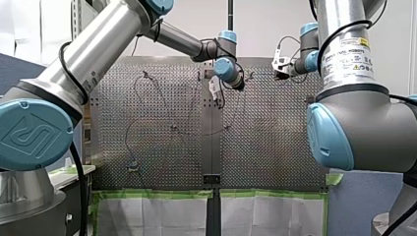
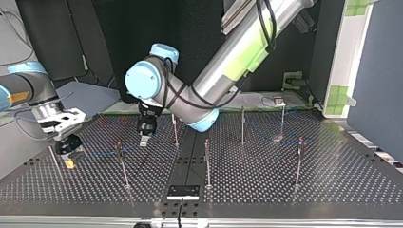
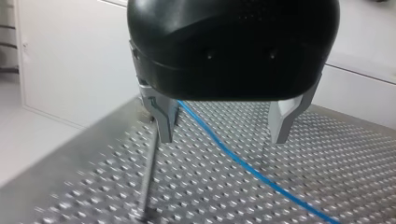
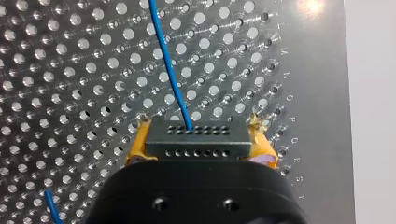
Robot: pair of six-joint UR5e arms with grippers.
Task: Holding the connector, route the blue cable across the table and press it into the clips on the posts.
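Right pincer (image 4: 200, 133) is clamping the rigid connector (image 4: 196, 140), likely best hold; blue cable (image 4: 168, 70), probably limp, trailing toward 11 o'clock; left pincer (image 3: 223, 137) gaping, empty.

The front view is bright: a pale wall (image 1: 265, 24) glows behind the evenly lit table (image 1: 275, 147), and my left arm (image 1: 98, 49) carries a long highlight along its metal tube. The top view is dim, with a black backdrop (image 2: 190, 28) and a soft sheen on the table. In the right wrist view a glare spot burns on the table (image 4: 310, 5) and hole rims glint. In the left wrist view the post (image 3: 148, 177) and nearest holes smear.
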